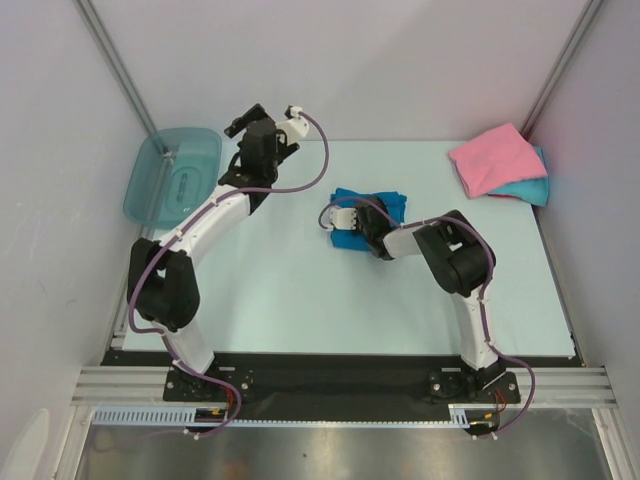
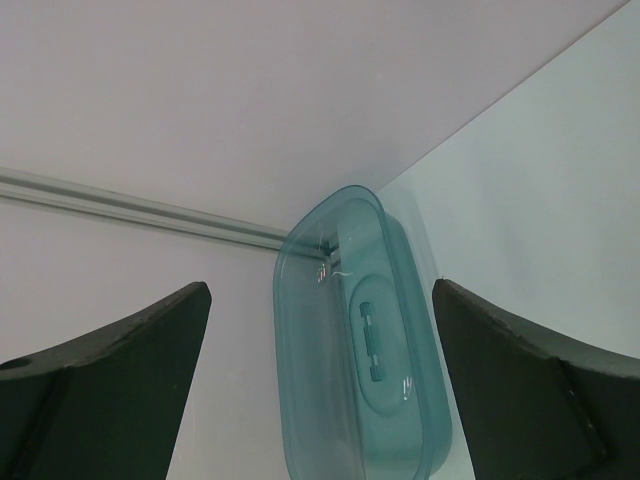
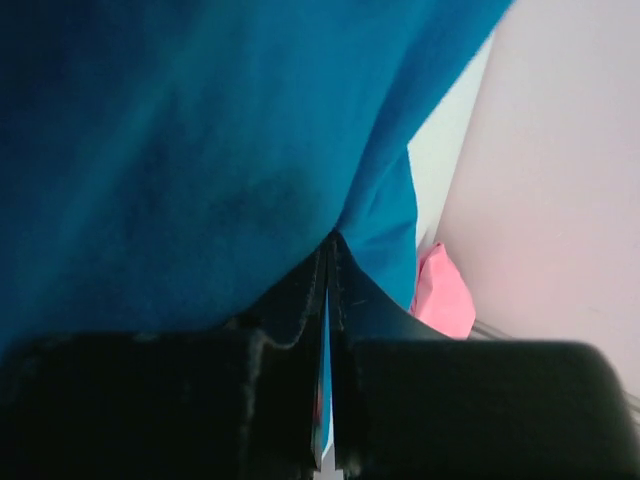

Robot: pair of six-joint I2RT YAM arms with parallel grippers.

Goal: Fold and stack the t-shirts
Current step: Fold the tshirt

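Observation:
The deep blue t-shirt lies bunched at mid-table. My right gripper is near its middle, shut on a pinch of the cloth. In the right wrist view the blue t-shirt fills the frame above the closed right gripper, with a thin blue sliver between the jaws. At the far right corner the folded pink t-shirt rests on the turquoise t-shirt. A bit of the pink t-shirt shows in the right wrist view. My left gripper hovers open and empty at the back left.
A translucent teal plastic bin leans at the back left corner against the wall. In the left wrist view the bin shows between the wide-open left gripper fingers. White walls close the table on three sides.

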